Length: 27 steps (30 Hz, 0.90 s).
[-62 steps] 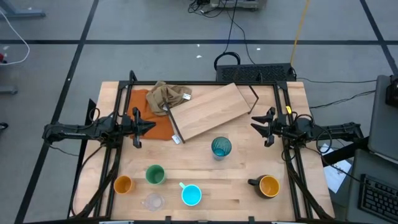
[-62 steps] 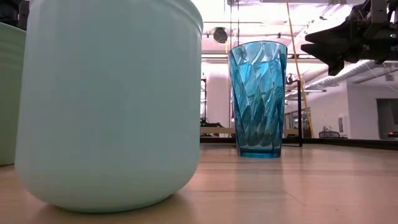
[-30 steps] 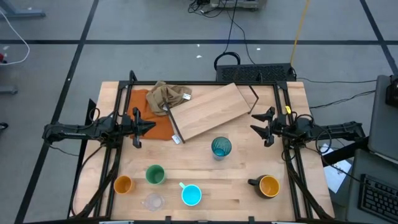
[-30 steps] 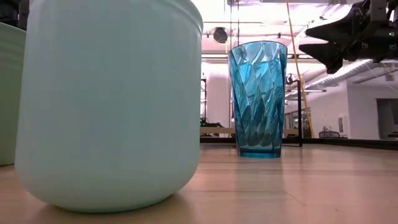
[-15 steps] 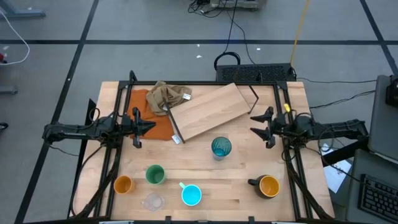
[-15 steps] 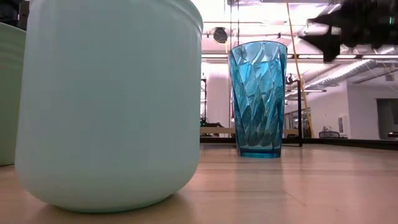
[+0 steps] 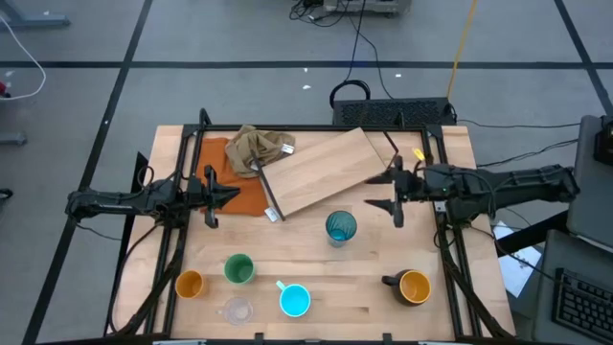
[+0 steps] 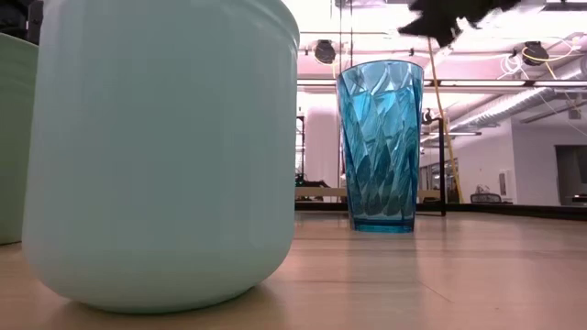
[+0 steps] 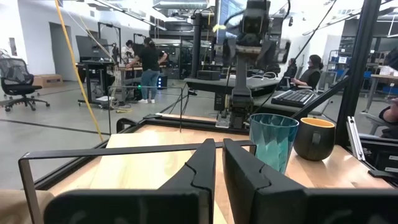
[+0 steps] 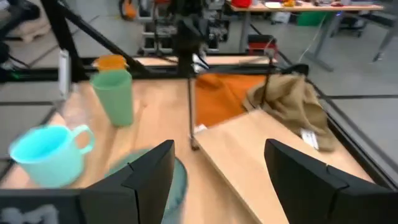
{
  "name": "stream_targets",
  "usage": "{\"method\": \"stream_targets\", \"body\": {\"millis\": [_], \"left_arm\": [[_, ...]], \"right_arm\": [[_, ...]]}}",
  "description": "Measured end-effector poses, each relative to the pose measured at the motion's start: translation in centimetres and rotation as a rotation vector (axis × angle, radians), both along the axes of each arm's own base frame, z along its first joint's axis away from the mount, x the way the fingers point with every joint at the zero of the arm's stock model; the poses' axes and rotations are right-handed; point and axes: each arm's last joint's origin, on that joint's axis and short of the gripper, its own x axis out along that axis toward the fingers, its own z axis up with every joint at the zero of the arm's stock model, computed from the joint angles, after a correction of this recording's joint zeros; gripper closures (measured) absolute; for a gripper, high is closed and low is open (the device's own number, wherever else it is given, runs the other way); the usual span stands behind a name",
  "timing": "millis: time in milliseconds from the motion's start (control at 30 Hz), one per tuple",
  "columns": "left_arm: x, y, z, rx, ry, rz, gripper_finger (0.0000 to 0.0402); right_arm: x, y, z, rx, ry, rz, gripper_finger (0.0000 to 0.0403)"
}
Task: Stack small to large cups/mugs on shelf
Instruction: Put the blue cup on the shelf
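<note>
1. The right gripper [image 7: 390, 192] hangs above the table [image 7: 450, 287] just off the right end of the light wooden rectangular shelf [image 7: 321, 170], its two dark fingers [image 10: 149, 171] spread apart with nothing between them.
2. The left gripper [image 7: 218, 195] waits at the table's left side, over the edge of the orange cloth [image 7: 230, 177] — its fingers [image 9: 202, 168] pressed together and holding nothing.
3. The shelf lies flat and askew on the tabletop, its thin black metal legs [image 7: 270, 199] sticking up; a crumpled tan rag [image 7: 257, 147] sits on the cloth, touching the shelf's left end.
4. The tall teal translucent tumbler [image 7: 340, 227] stands upright just in front of the shelf, near the right gripper.
5. Along the front of the table stand the small orange cup [image 7: 190, 284], the green cup [image 7: 238, 269], the clear glass [image 7: 235, 310] and the light-blue handled mug [image 7: 294, 300] — close together at the left.
6. The black mug with a yellow-orange inside [image 7: 412, 286] stands apart at the front right.
</note>
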Motion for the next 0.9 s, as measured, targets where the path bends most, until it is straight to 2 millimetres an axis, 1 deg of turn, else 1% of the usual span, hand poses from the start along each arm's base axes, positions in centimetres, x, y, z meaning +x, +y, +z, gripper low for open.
{"method": "stream_targets", "body": {"millis": [133, 233, 467, 633, 900], "left_arm": [[0.0, 0.0, 0.0, -0.004, 0.0, 0.0, 0.0369], [0.0, 0.0, 0.0, -0.003, 0.001, 0.0, 0.0369], [0.0, 0.0, 0.0, -0.004, 0.0, 0.0, 0.0369], [0.0, 0.0, 0.0, -0.003, 0.001, 0.0, 0.0369], [0.0, 0.0, -0.1, -0.003, 0.008, 0.0, 0.0369]], "right_arm": [[1.7, 0.3, 0.9, 0.056, 0.108, 0.031, 0.0163], [2.8, 0.4, 1.0, 0.063, 0.169, 0.029, 0.0163], [5.4, 0.7, 1.0, 0.076, 0.284, 0.098, 0.0163], [6.7, 0.9, 0.1, 0.074, 0.362, 0.12, 0.0163], [7.7, 0.7, -1.5, 0.086, 0.454, 0.106, 0.0163]]}}
